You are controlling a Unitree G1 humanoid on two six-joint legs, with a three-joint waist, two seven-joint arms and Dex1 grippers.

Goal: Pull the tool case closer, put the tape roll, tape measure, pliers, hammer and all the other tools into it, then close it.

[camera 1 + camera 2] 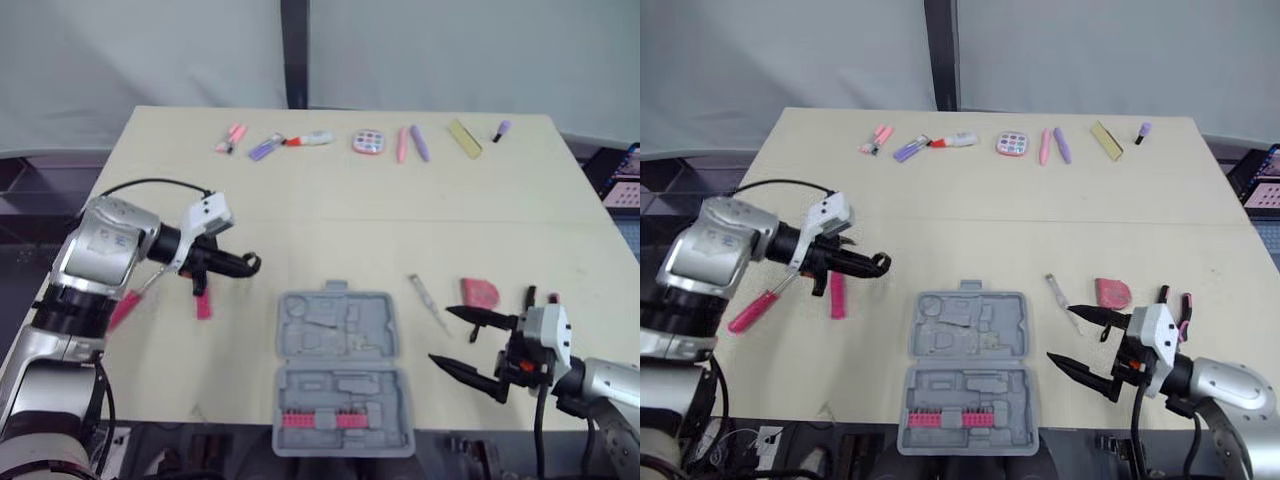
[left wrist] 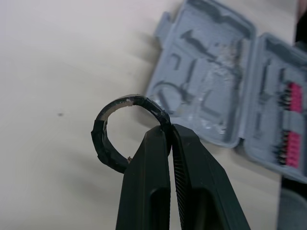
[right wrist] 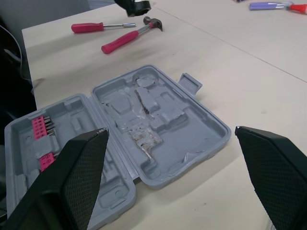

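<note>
1. At the far left of the tabletop [image 1: 330, 190] we see a red-handled screwdriver [image 1: 122, 308] and, just beside it, the pink-handled hammer [image 1: 203, 305]. Both lie flat and well apart from the case, not yet packed.
2. Our left claw [image 1: 243, 264] is clenched on the tape roll [image 2: 128, 101], a thin black ring pinched by its rim so it hangs clear of the surface. It sits left of the case. We judge the rim pinch lets the ring drop freely into a recess.
3. The tool case [image 1: 335, 330] lies open and flat at the near edge, between our arms, with the hinge running across. The farther half shows empty moulded recesses; the nearer half carries a pink strip of bits [image 1: 322, 420]. It looks close enough to load.
4. Right of the case lie a slim pale tool [image 1: 428, 303], the pink tape measure [image 1: 479, 293] and the pliers [image 1: 1175, 303], clustered near our right arm, so we judge they suit that side.
5. Our right claw [image 1: 440, 335] is released, fingers spread wide, empty, pointing towards the case.
6. A row of small coloured items [image 1: 370, 142] along the far edge waits, well apart from everything else.
</note>
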